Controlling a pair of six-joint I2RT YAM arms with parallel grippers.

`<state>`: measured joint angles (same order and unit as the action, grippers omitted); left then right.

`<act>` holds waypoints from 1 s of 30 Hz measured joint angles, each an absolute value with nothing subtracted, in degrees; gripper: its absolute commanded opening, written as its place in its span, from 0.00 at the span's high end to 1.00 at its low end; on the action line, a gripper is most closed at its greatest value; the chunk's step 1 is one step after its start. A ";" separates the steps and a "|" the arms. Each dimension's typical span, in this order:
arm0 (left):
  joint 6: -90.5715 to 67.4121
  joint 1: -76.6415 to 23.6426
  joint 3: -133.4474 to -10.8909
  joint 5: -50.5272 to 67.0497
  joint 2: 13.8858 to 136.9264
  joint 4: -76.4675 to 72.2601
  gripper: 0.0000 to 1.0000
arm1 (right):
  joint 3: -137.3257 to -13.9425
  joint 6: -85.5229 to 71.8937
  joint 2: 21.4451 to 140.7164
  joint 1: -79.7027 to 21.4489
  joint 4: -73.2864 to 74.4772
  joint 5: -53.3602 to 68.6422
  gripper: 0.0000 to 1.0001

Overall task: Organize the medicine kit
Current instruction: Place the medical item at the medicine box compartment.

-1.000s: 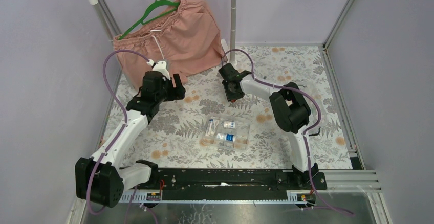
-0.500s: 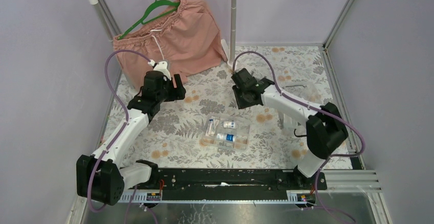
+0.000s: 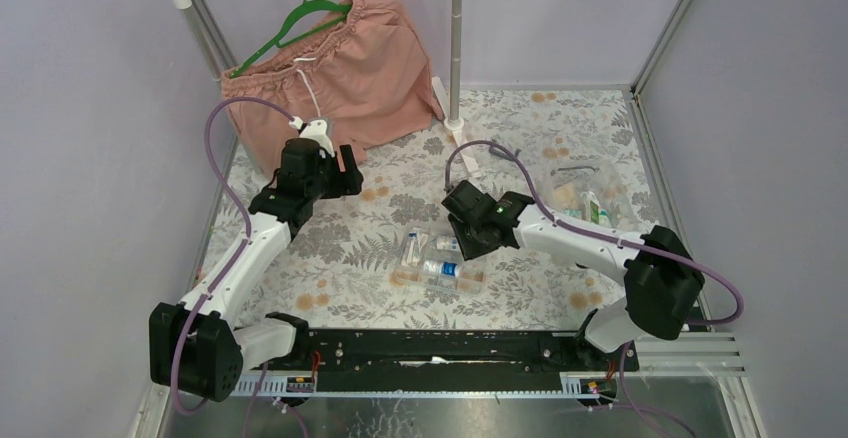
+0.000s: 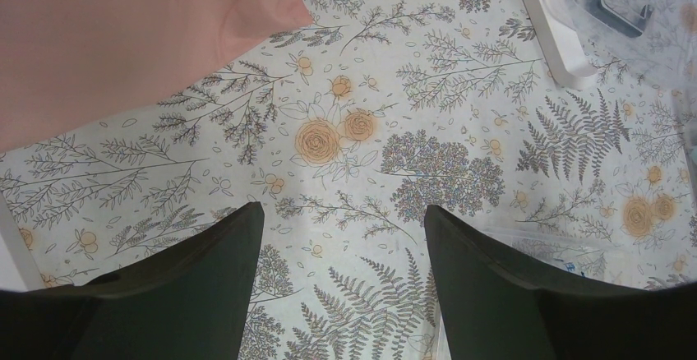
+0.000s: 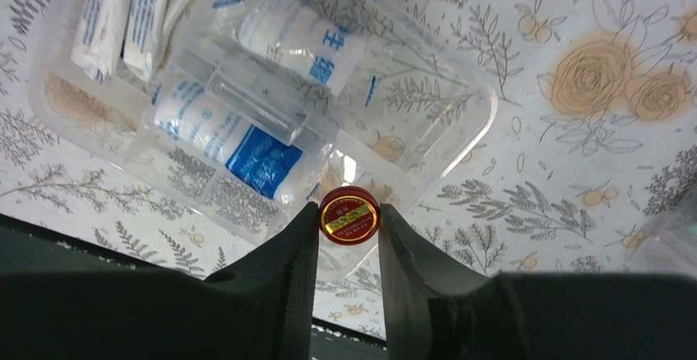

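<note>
Red-lidded tin [image 5: 349, 216], pinched in my right gripper [image 5: 348, 210], has swung from upper centre to above the clear tray [image 5: 464, 80] at mid-frame. Placement seems next; my left gripper [image 4: 341, 241] waits wide open, empty, upper left.

Tray [image 3: 405, 276], lower centre, under right arm [image 3: 580, 238]. Shorts [image 3: 330, 68] upper left, pole [image 3: 456, 48] upper centre. Open table [image 3: 400, 193] between arms.

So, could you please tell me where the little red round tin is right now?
In the right wrist view, the red tin is clamped in the right gripper, hanging over the rim of the clear tray beside the bandage rolls.
</note>
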<state>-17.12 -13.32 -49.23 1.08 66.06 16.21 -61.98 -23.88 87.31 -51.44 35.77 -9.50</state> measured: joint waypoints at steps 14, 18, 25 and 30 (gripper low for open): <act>-17.12 -13.32 -49.23 1.06 66.39 16.21 0.21 | -55.31 -27.55 85.10 -54.15 34.79 -7.79 0.73; -17.12 -13.32 -49.23 1.06 66.59 16.21 0.21 | -54.65 -27.53 85.58 -54.28 33.69 -7.88 0.71; -17.12 -13.32 -49.23 1.06 66.63 16.21 0.21 | -54.52 -27.68 88.25 -54.30 32.56 -9.91 0.69; -17.12 -13.32 -49.23 1.06 66.63 16.21 0.21 | -54.52 -28.16 89.43 -54.33 31.75 -10.52 0.60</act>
